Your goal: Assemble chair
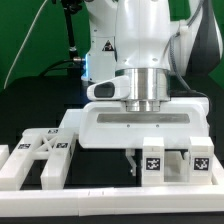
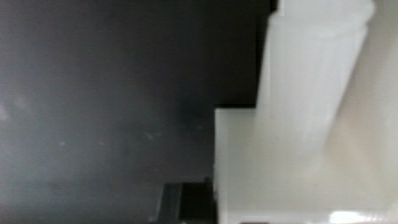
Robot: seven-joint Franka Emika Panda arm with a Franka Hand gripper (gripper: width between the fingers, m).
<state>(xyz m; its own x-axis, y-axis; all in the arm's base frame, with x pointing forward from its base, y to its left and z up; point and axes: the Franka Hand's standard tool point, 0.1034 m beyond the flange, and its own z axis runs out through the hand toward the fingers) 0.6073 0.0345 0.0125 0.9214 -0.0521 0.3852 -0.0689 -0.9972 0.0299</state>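
The chair lies in loose white parts on the black table point(image 1: 100, 208). A cross-braced piece point(image 1: 45, 152) with small square tags sits toward the exterior view's left. Two tagged blocks of one U-shaped piece stand side by side, just apart, toward the exterior view's right. Behind them is the gripper's broad slotted housing point(image 1: 140, 128), directly under the white arm point(image 1: 140, 50). A long plain rail point(image 1: 100, 184) runs across in front of the parts. The gripper point(image 1: 134, 160) hangs below the arm's wrist, its pale fingers showing below the housing's near edge and just beside the first tagged block, on the exterior view's left of it. The fingers are drawn together (whether they pinch anything between them cannot be told from either view). The wrist view is blurred. It shows a white part point(image 2: 302, 150), a tall narrow post joined to a wider body, close to the camera against the dark table; which chair piece this is cannot be told.
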